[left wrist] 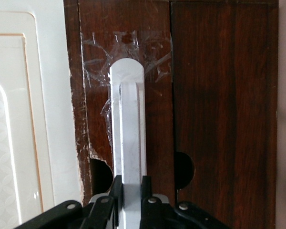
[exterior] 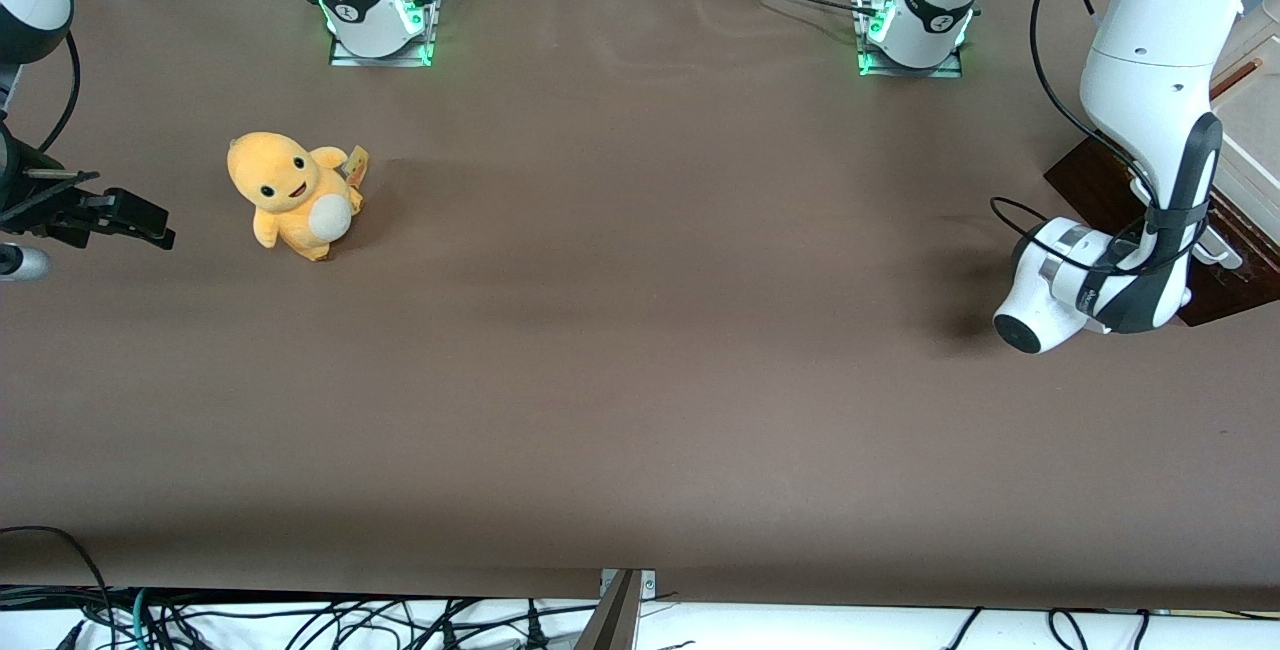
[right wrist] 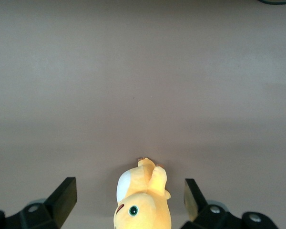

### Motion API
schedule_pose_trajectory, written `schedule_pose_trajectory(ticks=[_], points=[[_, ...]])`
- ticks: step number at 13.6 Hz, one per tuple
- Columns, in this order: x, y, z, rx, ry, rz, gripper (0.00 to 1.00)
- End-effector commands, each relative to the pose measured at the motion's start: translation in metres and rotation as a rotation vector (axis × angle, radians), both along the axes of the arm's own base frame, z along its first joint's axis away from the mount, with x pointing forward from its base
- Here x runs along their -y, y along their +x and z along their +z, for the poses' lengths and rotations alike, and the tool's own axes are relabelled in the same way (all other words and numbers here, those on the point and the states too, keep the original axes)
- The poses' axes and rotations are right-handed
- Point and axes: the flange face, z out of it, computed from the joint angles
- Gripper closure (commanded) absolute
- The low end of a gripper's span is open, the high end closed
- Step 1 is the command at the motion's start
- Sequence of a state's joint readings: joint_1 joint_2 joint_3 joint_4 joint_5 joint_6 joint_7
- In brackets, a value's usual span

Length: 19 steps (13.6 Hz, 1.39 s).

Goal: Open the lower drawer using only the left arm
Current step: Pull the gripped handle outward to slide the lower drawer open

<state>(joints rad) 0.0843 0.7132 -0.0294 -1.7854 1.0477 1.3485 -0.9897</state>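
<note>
Left arm (exterior: 1150, 130) reaches to the working arm's end of the table (exterior: 640, 330), its gripper (left wrist: 131, 188) clamped narrow on the silvery bar handle (left wrist: 128, 124) of the lower drawer (left wrist: 128, 57). Handle runs straight out between the fingers (left wrist: 117, 188), dark brown drawer front right in front of the gripper. Yellow plush toy (exterior: 292, 195) sits well apart, toward the parked arm's end.

No readable text, brand name or number can be made out anywhere. A small light mark is seen on the black band of each arm base (exterior: 372, 5), but it cannot be read.
</note>
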Motion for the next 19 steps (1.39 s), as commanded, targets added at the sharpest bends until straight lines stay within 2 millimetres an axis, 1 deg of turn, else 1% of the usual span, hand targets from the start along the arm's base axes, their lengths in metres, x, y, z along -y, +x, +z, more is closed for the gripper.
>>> schedule_pose_trajectory(ticks=[1, 2, 4, 7, 10, 12, 15, 17, 19], points=[[0.015, 0.004, 0.010, 0.002, -0.013, -0.017, 0.88], [0.021, 0.006, 0.011, 0.003, -0.010, -0.030, 0.88], [0.026, 0.012, 0.014, 0.017, -0.011, -0.039, 0.88], [0.043, 0.019, 0.011, 0.020, -0.010, -0.066, 0.87], [0.049, 0.027, 0.008, 0.027, -0.010, -0.077, 0.88], [0.059, 0.029, 0.006, 0.027, -0.010, -0.094, 0.88], [0.064, 0.030, 0.006, 0.035, -0.004, -0.103, 0.88], [0.078, 0.031, 0.006, 0.031, -0.006, -0.124, 0.88], [0.082, 0.035, 0.008, 0.040, -0.006, -0.130, 0.88]])
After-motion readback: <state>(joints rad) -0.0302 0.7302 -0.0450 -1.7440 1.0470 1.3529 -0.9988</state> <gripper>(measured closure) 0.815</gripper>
